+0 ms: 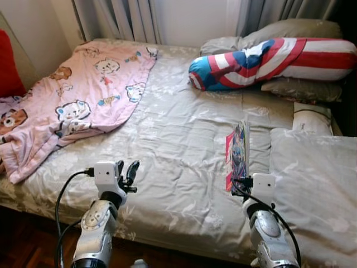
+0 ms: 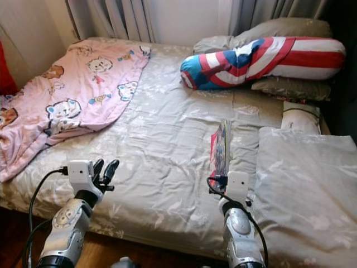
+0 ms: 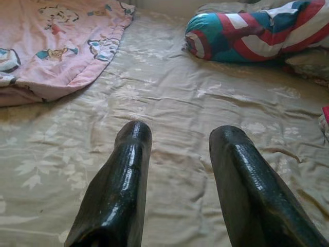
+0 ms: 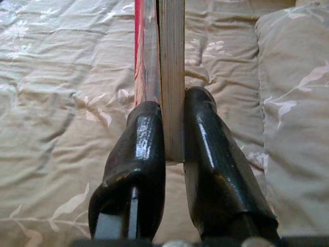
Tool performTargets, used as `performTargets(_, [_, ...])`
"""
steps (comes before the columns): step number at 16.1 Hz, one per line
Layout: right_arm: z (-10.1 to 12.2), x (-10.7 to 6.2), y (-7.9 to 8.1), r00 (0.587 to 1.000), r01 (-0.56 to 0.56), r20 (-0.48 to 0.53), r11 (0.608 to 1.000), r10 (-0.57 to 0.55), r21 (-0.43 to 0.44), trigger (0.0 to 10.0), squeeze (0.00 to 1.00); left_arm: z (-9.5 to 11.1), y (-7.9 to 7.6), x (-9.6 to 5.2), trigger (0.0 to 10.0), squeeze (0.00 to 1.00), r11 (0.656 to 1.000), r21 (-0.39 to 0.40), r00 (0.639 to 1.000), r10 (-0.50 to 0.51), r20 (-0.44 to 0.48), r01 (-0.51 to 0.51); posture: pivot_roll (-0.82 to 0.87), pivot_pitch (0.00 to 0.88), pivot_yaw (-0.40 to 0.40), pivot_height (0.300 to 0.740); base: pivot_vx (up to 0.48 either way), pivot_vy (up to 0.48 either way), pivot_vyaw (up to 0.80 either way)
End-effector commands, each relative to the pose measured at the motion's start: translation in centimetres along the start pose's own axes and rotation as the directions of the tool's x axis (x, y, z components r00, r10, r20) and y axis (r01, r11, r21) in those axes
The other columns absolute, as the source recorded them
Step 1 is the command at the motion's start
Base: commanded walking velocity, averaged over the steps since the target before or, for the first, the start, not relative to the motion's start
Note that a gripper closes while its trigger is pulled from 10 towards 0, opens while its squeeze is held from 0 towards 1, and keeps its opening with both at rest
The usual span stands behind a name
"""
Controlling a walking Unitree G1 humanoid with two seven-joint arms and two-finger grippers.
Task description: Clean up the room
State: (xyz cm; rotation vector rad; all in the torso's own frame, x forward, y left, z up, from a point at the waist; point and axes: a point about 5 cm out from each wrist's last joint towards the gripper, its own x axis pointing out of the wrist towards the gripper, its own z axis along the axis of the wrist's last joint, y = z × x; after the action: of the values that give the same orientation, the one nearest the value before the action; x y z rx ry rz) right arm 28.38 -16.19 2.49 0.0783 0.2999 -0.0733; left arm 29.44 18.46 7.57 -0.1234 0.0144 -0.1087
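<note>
The right gripper (image 4: 174,134) pinches a thin book (image 1: 238,153) by its bottom edge and holds it up on its side, over the bed (image 1: 178,145) and near the grey pillow (image 1: 312,184). The book looks light and stiff, but its shiny cover may be slippery, so a hold deeper in, near the spine, seems safer. The left gripper (image 3: 177,154) hovers over the sheet with its fingers apart, holding nothing. A pink blanket (image 1: 78,100) lies spread out mostly flat across the far corner.

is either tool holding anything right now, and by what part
The right tool is shut on a thin book, pinching its near edge so it stands on edge above the bed. The left tool is open and holds nothing.
</note>
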Motion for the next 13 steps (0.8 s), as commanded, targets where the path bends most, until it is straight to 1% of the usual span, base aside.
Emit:
performTargets(1, [0.26,0.09,0.27,1.000,-0.017,0.011,1.000,0.017,-0.009,10.0,0.00,0.12,0.14,-0.06,10.0,0.00,1.000,0.000,1.000,0.004,0.001,-0.004,0.01,0.116,-0.008,0.665,0.000,0.000,0.00])
performTargets(3, [0.14,-0.03,0.53,1.000,-0.030,0.009,1.000,0.030,0.001,10.0,0.00,0.16,0.18,-0.04,10.0,0.00,1.000,0.003,1.000,0.005,0.001,-0.005,0.01,0.119,-0.009,0.665,0.000,0.000,0.00])
performTargets(8, [0.18,-0.02,0.51,0.999,-0.031,0.011,1.000,0.031,0.006,10.0,0.00,0.16,0.36,-0.10,10.0,0.00,1.000,0.007,1.000,0.008,-0.001,-0.008,0.02,0.118,-0.009,0.665,0.000,0.000,0.00])
performTargets(11, [-0.03,0.13,0.66,0.999,-0.030,-0.019,0.999,0.030,-0.010,10.0,0.00,0.05,0.11,-0.01,10.0,0.00,1.000,0.010,1.000,-0.002,-0.009,0.002,0.01,0.117,-0.009,0.665,0.000,0.000,0.00])
performTargets(13, [0.14,0.02,0.79,0.999,-0.045,0.007,0.999,0.045,0.010,10.0,0.00,0.04,0.10,-0.03,10.0,0.00,1.000,0.009,1.000,-0.003,-0.009,0.004,0.02,0.117,-0.008,0.660,0.000,0.000,0.00])
